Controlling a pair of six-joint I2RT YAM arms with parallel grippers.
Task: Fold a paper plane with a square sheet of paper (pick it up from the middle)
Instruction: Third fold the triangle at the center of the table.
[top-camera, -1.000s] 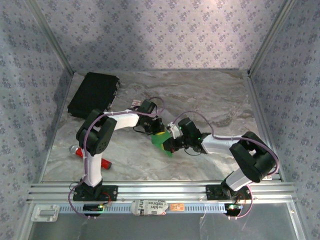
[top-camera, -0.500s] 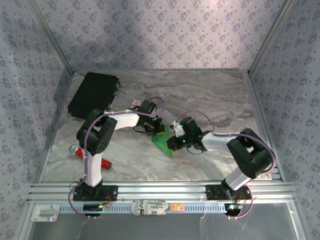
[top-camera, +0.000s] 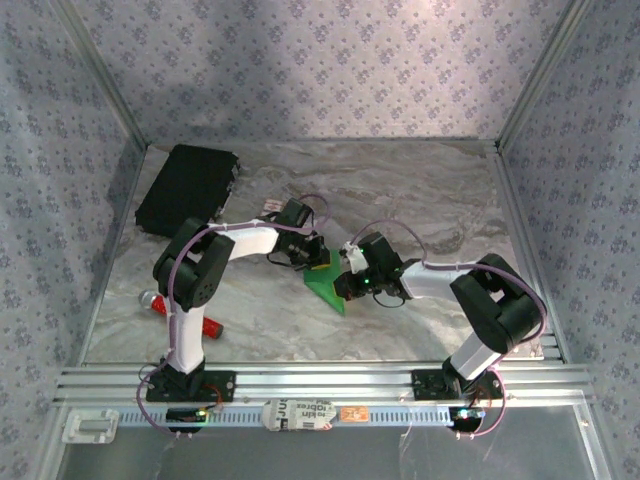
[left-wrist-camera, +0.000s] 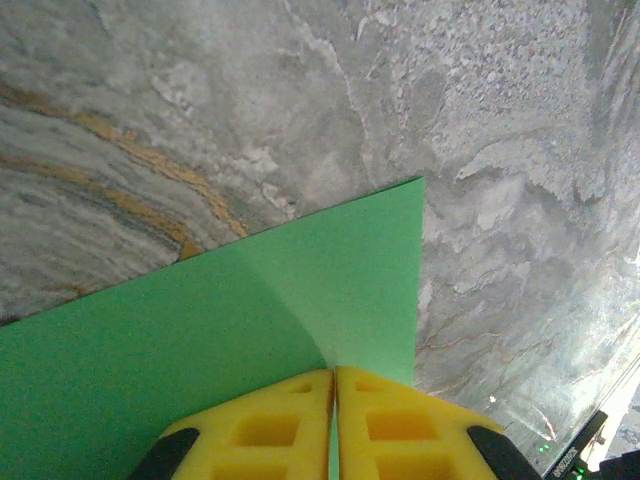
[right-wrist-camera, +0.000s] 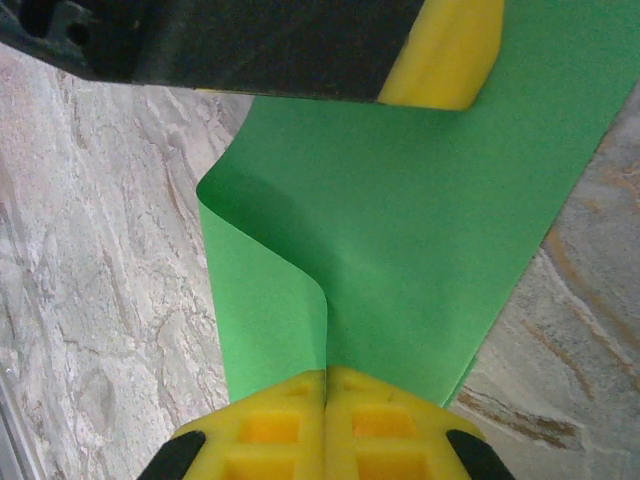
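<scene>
The square sheet of paper (top-camera: 325, 285) sits near the middle of the marble table (top-camera: 420, 190), held between the two grippers, one edge lifted and a corner pointing toward 6 o'clock in the top view. In the right wrist view it bows up in a soft, rounded fold that runs straight down into the pads. In the left wrist view it lies flatter, with a faint crease running from the pads toward 11 o'clock and a corner at 1 o'clock over the bare marble.

The left gripper (top-camera: 308, 255) is at the sheet's 11 o'clock, its yellow pads pressed together with a thin sliver of green pinched between them. The right gripper (top-camera: 345, 285) is at the sheet's 3 o'clock, its pads likewise closed on the paper where the fold enters.

The left arm rises from its base, bends sharply at the elbow, and sends its white forearm out toward 2 o'clock, wrist tipped down onto the sheet. The right arm is folded at the elbow and stretches its forearm low toward 9 o'clock.

A black rectangular case (top-camera: 188, 187) lies well off at 10 o'clock, and a red bar-shaped tool (top-camera: 205, 325) at 8 o'clock, partly behind the left arm
</scene>
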